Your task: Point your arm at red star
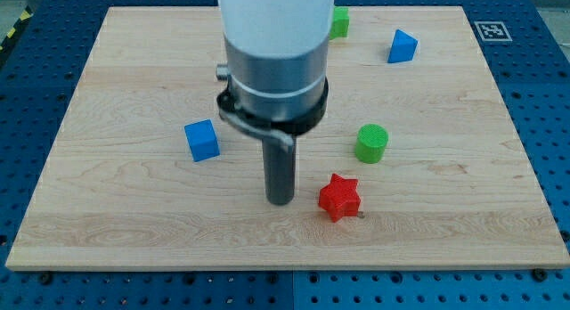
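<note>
Rod upright over bench (pixel 107 230); my tip (pixel 280 201) just left of red star (pixel 339 198), apart. You see no jaws on end effector, nothing held.

My arm hangs upright, my tip (pixel 280 201) on the board.

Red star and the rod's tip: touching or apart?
Apart. The camera view shows bare wood between my tip and the red star, which lies to the tip's right in the view.
</note>
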